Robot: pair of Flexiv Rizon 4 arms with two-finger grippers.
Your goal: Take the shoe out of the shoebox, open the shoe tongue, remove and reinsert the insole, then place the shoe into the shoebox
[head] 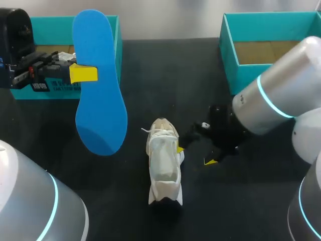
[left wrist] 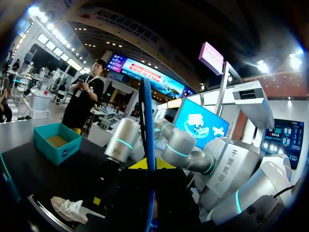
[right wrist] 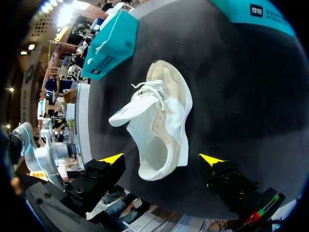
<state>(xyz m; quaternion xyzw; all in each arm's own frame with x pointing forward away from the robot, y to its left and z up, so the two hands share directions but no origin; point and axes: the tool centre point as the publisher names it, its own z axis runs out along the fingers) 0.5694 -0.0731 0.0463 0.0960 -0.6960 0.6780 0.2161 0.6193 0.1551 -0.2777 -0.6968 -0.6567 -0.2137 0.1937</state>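
Evidently the insole [head: 100, 85] was out and due to go back in, so the step called for care at both ends. The left gripper [head: 90, 74] pinched it at one long edge and held it upright in the air, at about 10 o'clock from the shoe [head: 164, 160]. The shoe lay on the black worktop [head: 150, 75] near the middle, toe toward 12 o'clock. The right gripper [right wrist: 161, 159] sat spread at the shoe's 3 o'clock side, the open heel end just ahead of its fingers, neither tip clamping. It would probably do well to close on the heel wall first. Then the insole's wide end could be tipped down and fed under the raised tongue without skating the shoe away. The insole looked thin, smooth, bendable foam, likely to buckle if pushed flat. The shoe seemed soft white cloth with cream panels and loose laces. Teal card boxes [head: 226, 55] stood at 11 and 1 o'clock.
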